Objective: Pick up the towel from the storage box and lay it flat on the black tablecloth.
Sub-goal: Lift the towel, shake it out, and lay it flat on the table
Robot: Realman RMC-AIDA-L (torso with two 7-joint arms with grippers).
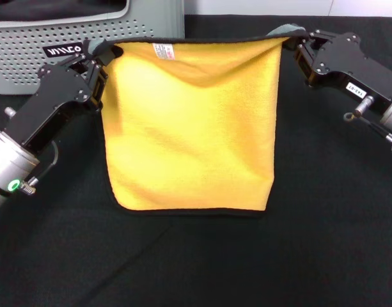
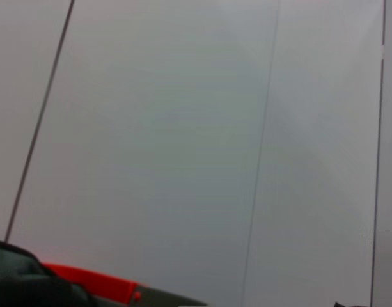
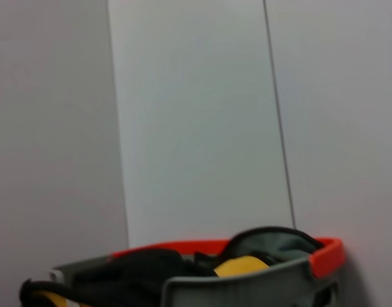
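We hold the towel [image 1: 189, 128] spread above the black tablecloth [image 1: 196, 262], left pincer [image 1: 101, 59] and right pincer [image 1: 297, 43] each clamping a top corner.

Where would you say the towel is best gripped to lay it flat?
At its two top corners, as now: the left pincer and right pincer each pinch one from the outer side. The towel hangs spread, its lower edge at the black tablecloth; whether it touches is unclear.

The head view looks steeply down on the matte black tablecloth [image 1: 202, 262]. Both wrist views face up at pale wall panels [image 2: 183, 128]; the right one shows, low down, the grey bin with a red-orange rim.
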